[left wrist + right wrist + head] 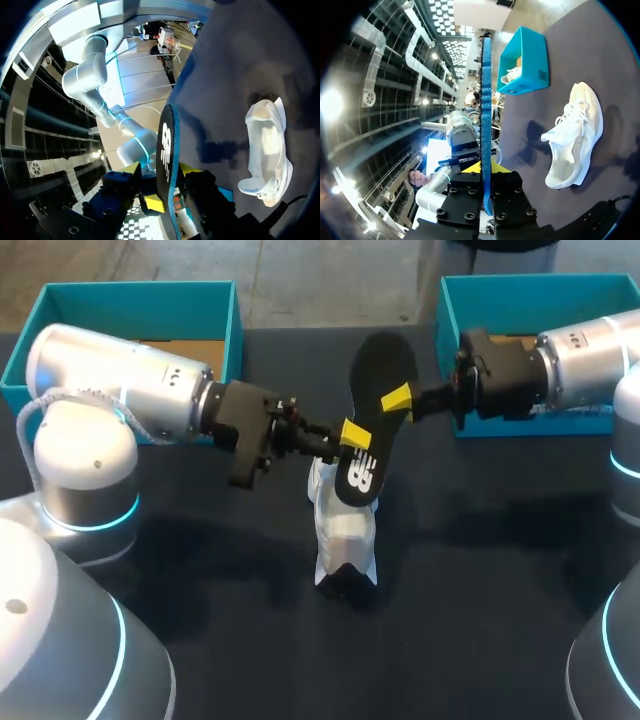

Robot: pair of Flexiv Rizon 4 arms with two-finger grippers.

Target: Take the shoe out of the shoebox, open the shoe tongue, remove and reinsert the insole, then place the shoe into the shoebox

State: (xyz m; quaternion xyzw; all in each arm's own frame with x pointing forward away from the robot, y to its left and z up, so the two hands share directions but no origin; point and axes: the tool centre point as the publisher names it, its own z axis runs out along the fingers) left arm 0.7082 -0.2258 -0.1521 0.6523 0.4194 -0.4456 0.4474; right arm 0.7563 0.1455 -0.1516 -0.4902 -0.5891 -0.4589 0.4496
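left gripper (352,433) is pinching the insole (382,365) at the centre of the head view, its yellow tips pressing on the lower half, near the white print. right gripper (400,400) is coming in from the upper right and clamping the same insole a little higher up. the insole is hanging in the air between the two, upright and tilted, a thin, flat, elongated oval with a smooth black face.

in the left wrist view the insole (165,145) is standing edge-on between the fingers of the left gripper (167,175), showing a blue rim. in the right wrist view it is showing as a narrow strip of blue, spongy foam (485,100), running out from between the black finger blocks of the right gripper (486,190).

the shoe (345,530) is lying just below the insole in the head view, on the dark, matte table (480,570). neither gripper is touching it. it is white and soft-looking, lying on its sole with its mouth gaping (267,150) and its laces loose (575,140).

two teal boxes are sitting open at the back: the left box (235,330) in the upper left, the right box (450,320) in the upper right.
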